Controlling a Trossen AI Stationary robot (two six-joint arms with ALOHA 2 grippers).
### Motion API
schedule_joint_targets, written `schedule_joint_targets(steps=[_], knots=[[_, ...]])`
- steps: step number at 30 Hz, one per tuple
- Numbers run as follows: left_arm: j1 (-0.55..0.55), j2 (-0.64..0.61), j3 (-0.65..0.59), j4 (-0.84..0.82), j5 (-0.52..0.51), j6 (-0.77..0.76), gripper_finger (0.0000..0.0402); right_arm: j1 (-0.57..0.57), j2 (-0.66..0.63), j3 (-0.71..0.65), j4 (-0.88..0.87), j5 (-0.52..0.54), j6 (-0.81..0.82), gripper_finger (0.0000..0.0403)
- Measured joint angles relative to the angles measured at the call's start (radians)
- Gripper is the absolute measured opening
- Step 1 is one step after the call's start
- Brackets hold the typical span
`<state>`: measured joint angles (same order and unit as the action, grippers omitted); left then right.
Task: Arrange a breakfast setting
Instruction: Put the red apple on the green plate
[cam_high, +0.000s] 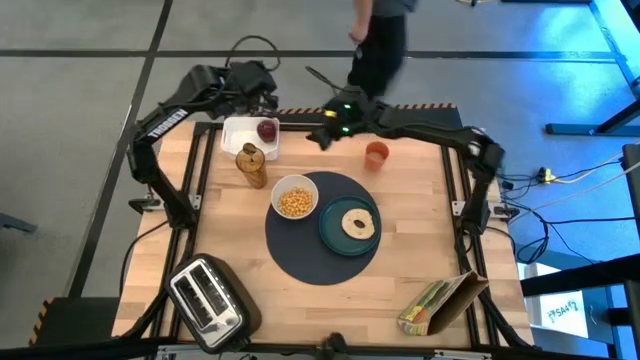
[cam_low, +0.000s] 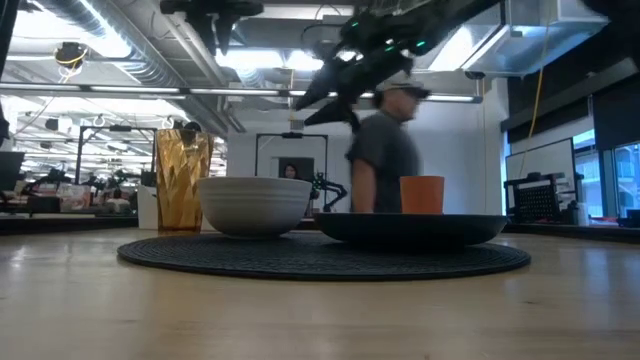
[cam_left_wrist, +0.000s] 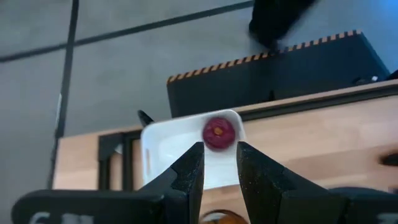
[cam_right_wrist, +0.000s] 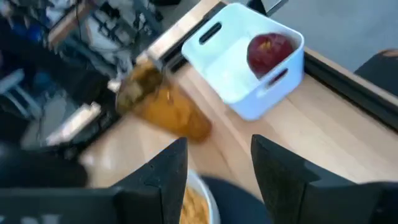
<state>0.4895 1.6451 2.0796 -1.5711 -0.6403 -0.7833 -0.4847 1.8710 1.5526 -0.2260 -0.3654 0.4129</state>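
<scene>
The left claw (cam_left_wrist: 219, 171) hovers empty, fingers slightly parted, above the red fruit (cam_high: 267, 129) in its white bin (cam_high: 240, 136) (likely lining up a grab), while the right claw (cam_right_wrist: 214, 165) moves, part open, toward the white bin and amber glass.

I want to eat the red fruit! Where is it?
In the high view the red fruit sits in a white bin at the table's far edge, left of centre, just beyond the amber glass and below the left gripper.
</scene>
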Motion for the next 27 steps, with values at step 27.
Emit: schedule_joint_targets(steps=[27], knots=[[0.039, -0.016, -0.001, 0.014, -0.037, 0.115, 0.0088, 0.013, 0.567, 0.525, 0.002, 0.084, 0.292, 0.0168]])
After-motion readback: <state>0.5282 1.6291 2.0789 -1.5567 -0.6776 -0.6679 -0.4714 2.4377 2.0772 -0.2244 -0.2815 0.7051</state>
